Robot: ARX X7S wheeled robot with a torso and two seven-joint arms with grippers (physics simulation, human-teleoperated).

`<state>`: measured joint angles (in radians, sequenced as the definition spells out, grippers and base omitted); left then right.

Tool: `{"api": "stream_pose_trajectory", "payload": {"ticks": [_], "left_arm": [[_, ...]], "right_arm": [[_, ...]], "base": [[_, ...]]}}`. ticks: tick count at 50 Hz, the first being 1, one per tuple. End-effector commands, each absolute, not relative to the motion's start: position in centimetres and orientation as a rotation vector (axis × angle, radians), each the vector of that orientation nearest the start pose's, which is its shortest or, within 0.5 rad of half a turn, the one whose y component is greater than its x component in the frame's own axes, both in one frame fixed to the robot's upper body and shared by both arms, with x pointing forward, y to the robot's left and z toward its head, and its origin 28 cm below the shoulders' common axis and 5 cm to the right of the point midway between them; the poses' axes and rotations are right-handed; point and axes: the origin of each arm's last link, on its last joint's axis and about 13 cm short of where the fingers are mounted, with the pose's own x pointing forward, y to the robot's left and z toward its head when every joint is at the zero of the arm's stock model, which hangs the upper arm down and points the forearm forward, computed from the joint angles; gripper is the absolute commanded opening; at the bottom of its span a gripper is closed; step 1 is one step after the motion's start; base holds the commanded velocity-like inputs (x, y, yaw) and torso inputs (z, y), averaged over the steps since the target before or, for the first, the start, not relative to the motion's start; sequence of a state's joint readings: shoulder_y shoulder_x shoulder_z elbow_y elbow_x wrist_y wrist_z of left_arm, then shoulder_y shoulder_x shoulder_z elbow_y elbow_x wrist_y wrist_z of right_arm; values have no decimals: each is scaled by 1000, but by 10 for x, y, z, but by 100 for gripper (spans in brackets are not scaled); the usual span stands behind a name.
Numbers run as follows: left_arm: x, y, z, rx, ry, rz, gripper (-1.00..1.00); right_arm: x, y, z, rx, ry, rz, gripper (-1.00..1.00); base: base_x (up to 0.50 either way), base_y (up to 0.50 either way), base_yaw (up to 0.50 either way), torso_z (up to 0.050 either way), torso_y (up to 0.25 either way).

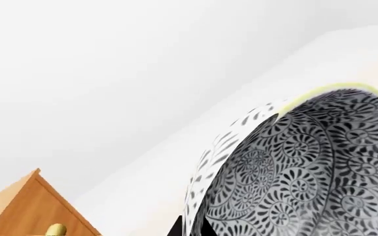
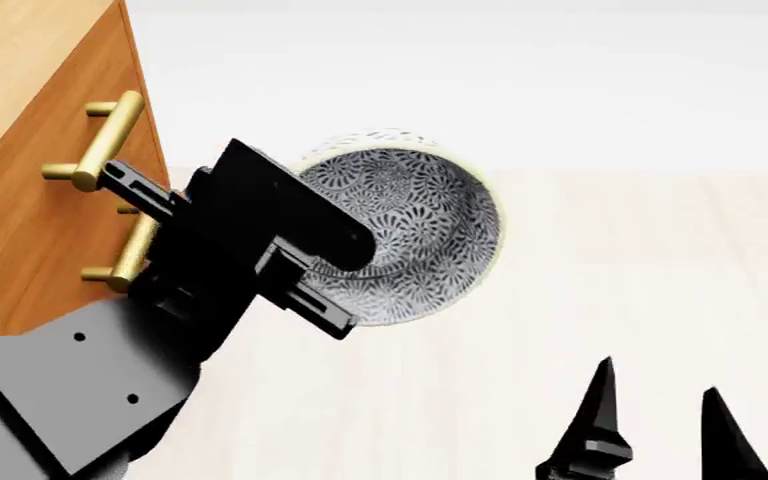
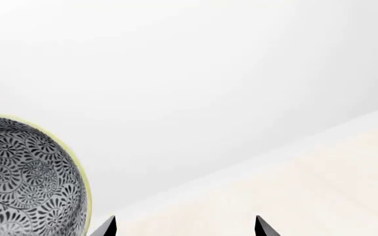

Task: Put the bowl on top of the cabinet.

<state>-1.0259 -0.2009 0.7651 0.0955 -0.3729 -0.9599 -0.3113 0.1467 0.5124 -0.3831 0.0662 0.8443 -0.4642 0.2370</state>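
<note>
Beside cabinet (image 2: pixel 37 150), left claw (image 2: pixel 337 270) grips tilted bowl (image 2: pixel 418 230).

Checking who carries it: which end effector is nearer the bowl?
Left. The left end effector is at the bowl, apparently gripping its rim beside the cabinet. The right end effector hangs apart, open and empty, lower in the head view.

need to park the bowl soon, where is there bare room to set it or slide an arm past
The cabinet top, the lighter wood at the head view's upper left corner, shows bare as far as it is visible. The pale floor right of the bowl and beyond the right gripper is open too. It is crowded between the cabinet's brass handles and the bowl, where the left gripper holds it.
</note>
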Motion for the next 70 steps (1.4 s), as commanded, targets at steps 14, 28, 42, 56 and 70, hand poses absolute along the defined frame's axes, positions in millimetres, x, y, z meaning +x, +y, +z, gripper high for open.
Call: {"api": "stream_pose_trajectory", "payload": {"ticks": [14,28,42,56,70], "left_arm": [[322,103,287,759,-195,-233,-100],[366,111,342,655,-102,-218,-100],[384,121,387,526,-65,-291,-100],[393,140,418,400,-41,-275,-100],[384,172,447,28,38,-154,-100]], "right_arm": [[239,-166,34,441,-270,-69,100],[242,-167,32,421,-266,-81,100],[241,-172,33,426,-277,-99,100],[245,-175,31,436,-259,-110,100],[240,-179,35,449,-278,-109,100]], "base": [[0,0,0,0,0],[0,0,0,0,1],[0,0,0,0,1],[0,0,0,1,0],[0,0,0,0,1]]}}
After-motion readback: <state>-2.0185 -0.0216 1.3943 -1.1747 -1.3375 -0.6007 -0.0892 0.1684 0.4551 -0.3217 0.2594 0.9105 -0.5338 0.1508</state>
